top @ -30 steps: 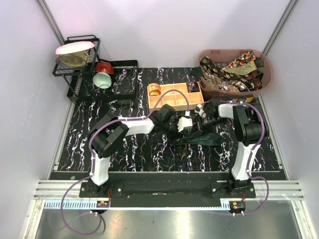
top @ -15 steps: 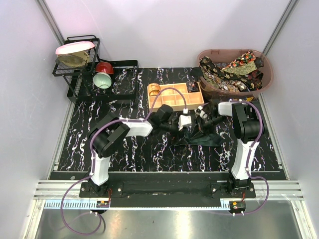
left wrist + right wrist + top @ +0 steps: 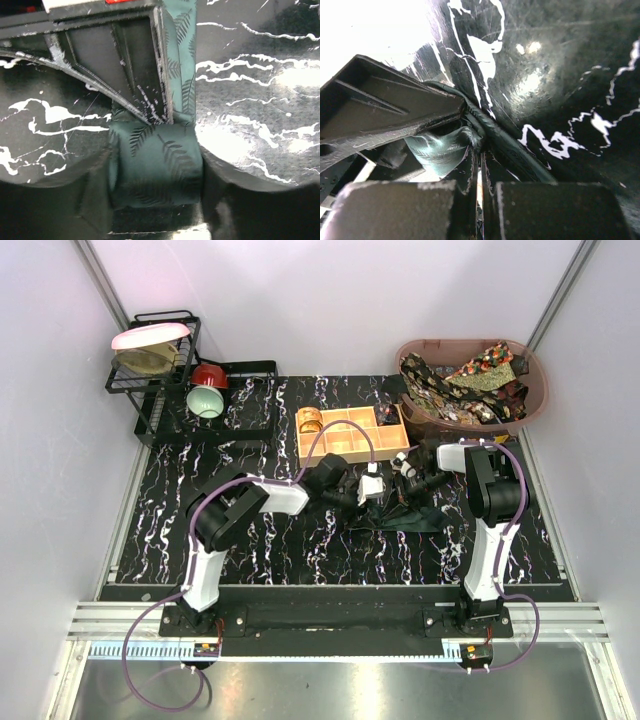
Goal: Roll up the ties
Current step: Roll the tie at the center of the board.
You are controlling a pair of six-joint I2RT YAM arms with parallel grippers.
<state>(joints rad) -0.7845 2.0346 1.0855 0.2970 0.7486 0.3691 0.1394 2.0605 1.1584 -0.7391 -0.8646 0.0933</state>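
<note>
My left gripper [image 3: 155, 182] clasps the rolled end of the green tie [image 3: 152, 150] on the worktop [image 3: 260, 60]. The roll's axis runs finger to finger, and the flat tail stretches straight ahead. My right gripper [image 3: 480, 150] is closed, its tips at that tail.

Legible text | none was readable in any view | labels, brands, numbers, signs: none could be read

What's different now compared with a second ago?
The left arm swung its elbow slightly right; its jaws flank the rolled green tie. The loose tie cloth looks a little more gathered. The right arm, wooden box and basket stayed put.
</note>
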